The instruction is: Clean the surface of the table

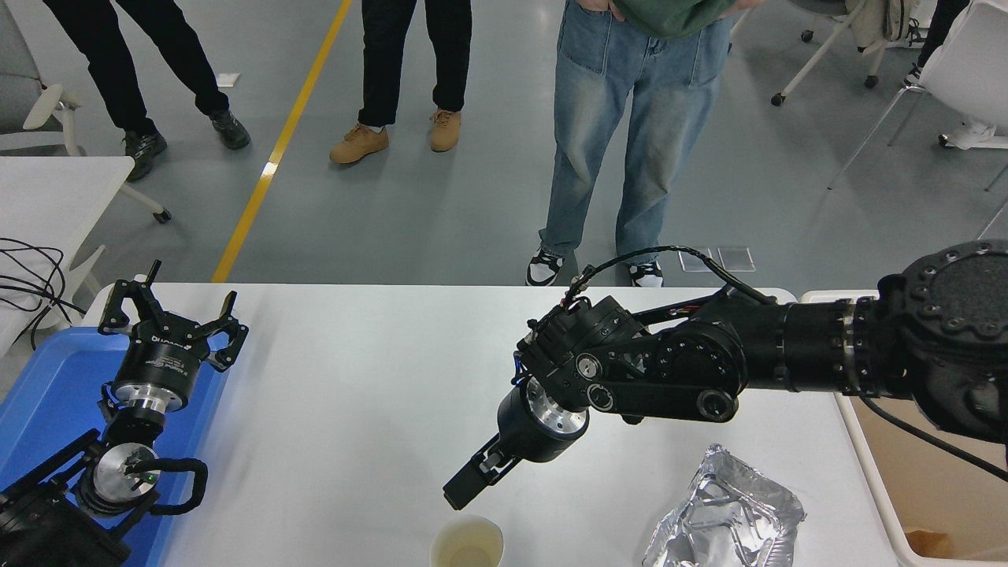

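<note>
The white table surface (pixel 339 409) fills the lower half of the head view. On its near edge stand a paper cup (pixel 467 543) with a pale inside and, to its right, a crumpled sheet of silver foil (pixel 724 512). My right gripper (pixel 463 490) comes in from the right, points down and to the left, and hangs just above and behind the cup without touching it. It is seen edge-on. My left gripper (pixel 169 311) is parked open at the lower left, over the tray's edge.
A blue tray (pixel 47 386) lies at the table's left end under the left arm. A tan bin (pixel 929 472) stands off the table's right end. A smaller white table (pixel 47 189) with black cables is at the left. Three people (pixel 630 118) stand beyond the far edge.
</note>
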{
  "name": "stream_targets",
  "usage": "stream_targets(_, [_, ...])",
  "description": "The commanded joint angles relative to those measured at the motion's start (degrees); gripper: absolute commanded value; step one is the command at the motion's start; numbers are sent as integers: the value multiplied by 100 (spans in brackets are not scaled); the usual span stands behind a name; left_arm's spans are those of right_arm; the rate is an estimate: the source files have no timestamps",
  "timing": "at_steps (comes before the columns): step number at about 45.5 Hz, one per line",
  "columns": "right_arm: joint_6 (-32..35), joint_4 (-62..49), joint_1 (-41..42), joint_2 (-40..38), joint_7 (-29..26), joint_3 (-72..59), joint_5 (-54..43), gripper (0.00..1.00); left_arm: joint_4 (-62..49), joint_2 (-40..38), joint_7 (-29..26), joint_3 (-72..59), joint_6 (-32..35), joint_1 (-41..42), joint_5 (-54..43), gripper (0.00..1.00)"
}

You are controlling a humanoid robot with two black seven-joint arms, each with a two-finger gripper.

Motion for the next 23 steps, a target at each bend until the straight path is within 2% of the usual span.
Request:
stream_targets(1, [3,51,-263,0,156,-31,-276,100,0,-3,0,0,0,0,0,99])
stream_targets(23, [-489,-327,-746,0,112,-268,-856,100,0,-3,0,0,0,0,0,99])
